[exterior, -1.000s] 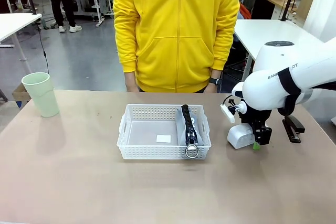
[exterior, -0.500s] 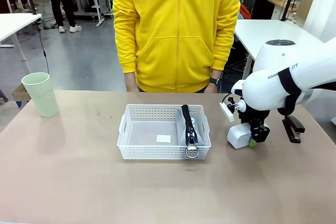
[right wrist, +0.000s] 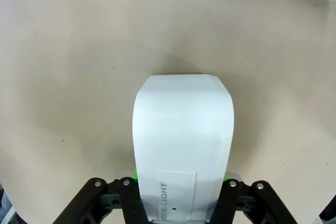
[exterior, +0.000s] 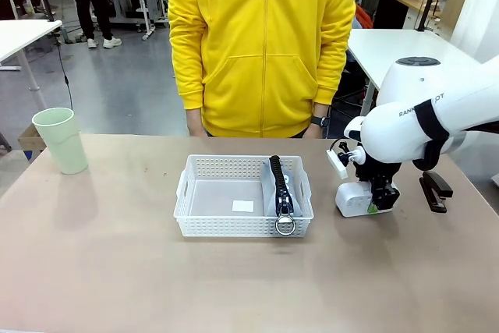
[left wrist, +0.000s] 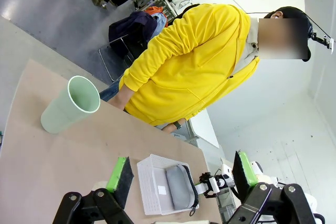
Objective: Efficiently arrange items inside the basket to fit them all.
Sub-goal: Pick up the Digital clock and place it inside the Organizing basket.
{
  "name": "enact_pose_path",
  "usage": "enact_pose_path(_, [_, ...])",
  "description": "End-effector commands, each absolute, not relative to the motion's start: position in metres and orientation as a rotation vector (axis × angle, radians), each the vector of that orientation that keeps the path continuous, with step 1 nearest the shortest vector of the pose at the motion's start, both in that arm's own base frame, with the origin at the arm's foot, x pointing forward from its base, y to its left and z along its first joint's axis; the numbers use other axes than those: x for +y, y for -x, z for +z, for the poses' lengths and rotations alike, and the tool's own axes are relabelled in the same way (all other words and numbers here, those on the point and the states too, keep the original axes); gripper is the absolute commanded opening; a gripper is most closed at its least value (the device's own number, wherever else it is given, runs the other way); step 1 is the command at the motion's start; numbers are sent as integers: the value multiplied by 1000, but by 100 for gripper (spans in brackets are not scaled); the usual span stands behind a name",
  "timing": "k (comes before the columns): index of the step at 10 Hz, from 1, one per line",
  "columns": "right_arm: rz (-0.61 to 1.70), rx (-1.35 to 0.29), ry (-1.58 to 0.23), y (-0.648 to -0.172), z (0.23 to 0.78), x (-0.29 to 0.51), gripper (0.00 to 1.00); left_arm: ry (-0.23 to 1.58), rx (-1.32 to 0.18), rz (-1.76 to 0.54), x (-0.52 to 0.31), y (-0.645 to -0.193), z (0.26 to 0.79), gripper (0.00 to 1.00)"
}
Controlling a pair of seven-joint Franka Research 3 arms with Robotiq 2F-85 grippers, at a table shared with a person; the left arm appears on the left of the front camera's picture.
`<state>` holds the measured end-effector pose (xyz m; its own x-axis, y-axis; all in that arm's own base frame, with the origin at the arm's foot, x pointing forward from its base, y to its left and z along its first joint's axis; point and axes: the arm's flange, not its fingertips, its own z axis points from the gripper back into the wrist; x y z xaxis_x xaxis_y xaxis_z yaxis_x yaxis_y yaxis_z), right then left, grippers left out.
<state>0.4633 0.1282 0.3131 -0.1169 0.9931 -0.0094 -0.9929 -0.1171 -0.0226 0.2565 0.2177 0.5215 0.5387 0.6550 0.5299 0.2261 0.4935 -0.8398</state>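
The left gripper hangs open, fingers wide apart, above the table. The cup stands upright at the table's far left. The basket sits mid-table in front of a person in yellow. A small white sticker lies on its floor, and the pouch stands on edge along its right wall. Just right of the basket, the right gripper clamps the box, whose label reads "OZE/LIGHT". The right arm shows "RANKA". The stapler lies farthest right.

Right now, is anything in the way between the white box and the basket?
No, nothing lies on the table between the white box and the basket. Inside, the grey pouch stands on the side nearest the box.
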Motion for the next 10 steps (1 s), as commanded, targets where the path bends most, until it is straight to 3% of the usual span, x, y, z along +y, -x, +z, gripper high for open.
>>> enact_pose_path(1, [1632,-6,27,-454,324,125,0,1064,-1036,304,217,-257,521,100])
enact_pose_path(5, [1295,-43,87,-389,443,133,0,1064,-1036,304,217,-257,521,100])
enact_pose_path(8, [1125,-125,71,-361,459,128,0,1064,-1036,304,217,-257,521,100])
enact_pose_path(9, [1128,-164,144,-367,452,121,21,1064,-1036,304,217,-257,521,100])
enact_pose_path(10, [1178,-95,82,-365,474,126,21,1064,-1036,304,217,-257,521,100])
